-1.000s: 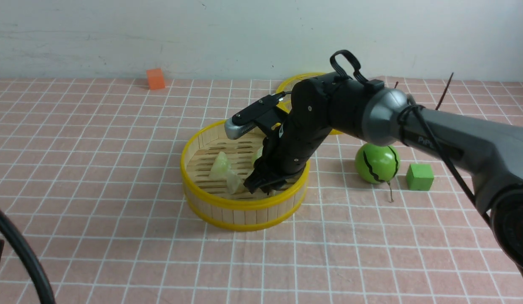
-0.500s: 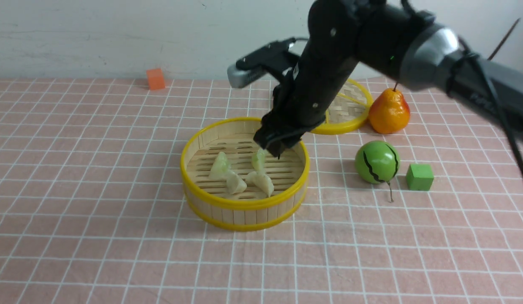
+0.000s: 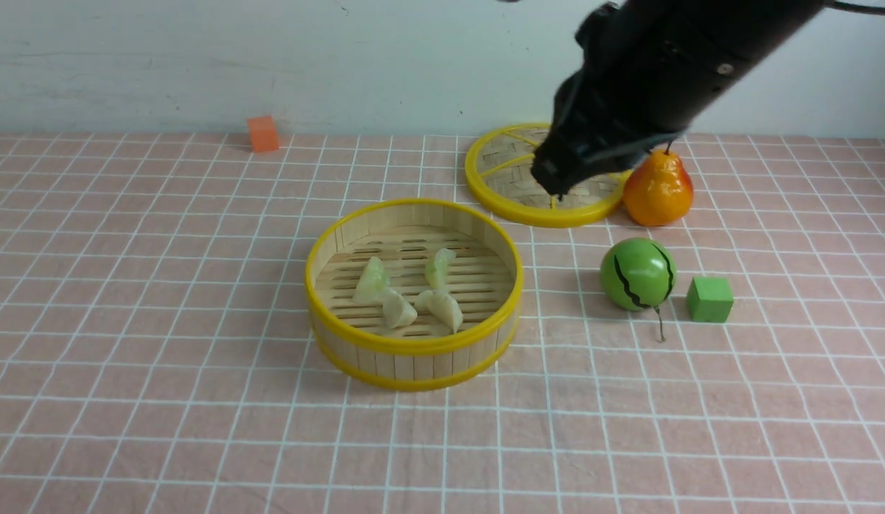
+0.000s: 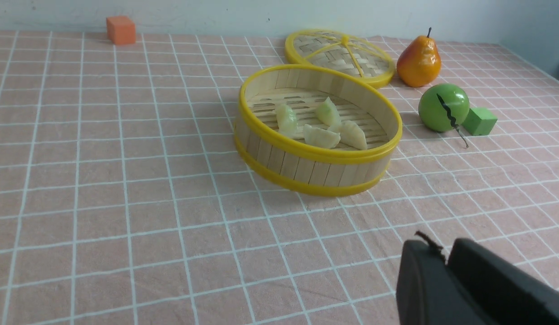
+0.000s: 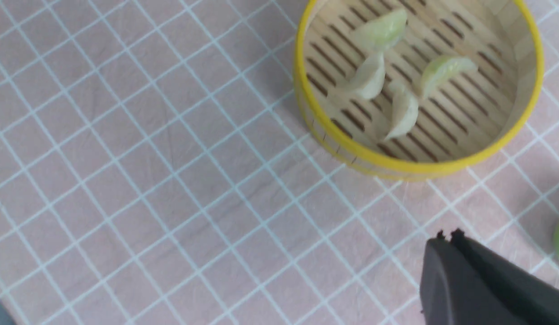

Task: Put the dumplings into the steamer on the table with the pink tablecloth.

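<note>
The steamer stands mid-table on the pink tablecloth. Several pale dumplings lie on its slatted floor, among them one at the left, one at the back and one at the front. My right gripper is shut and empty, raised high behind and to the right of the steamer, over the lid. The right wrist view shows its closed tips and the steamer below. My left gripper is shut and empty, well short of the steamer; it does not show in the front view.
A flat woven yellow-rimmed lid lies behind the steamer. An orange pear, a green ball and a green cube sit to the right. A small orange cube is at the far left by the wall.
My right gripper has risen out of the steamer and moved up and to the right, leaving a dumpling on the steamer floor. The pear and the lid have come into sight.
</note>
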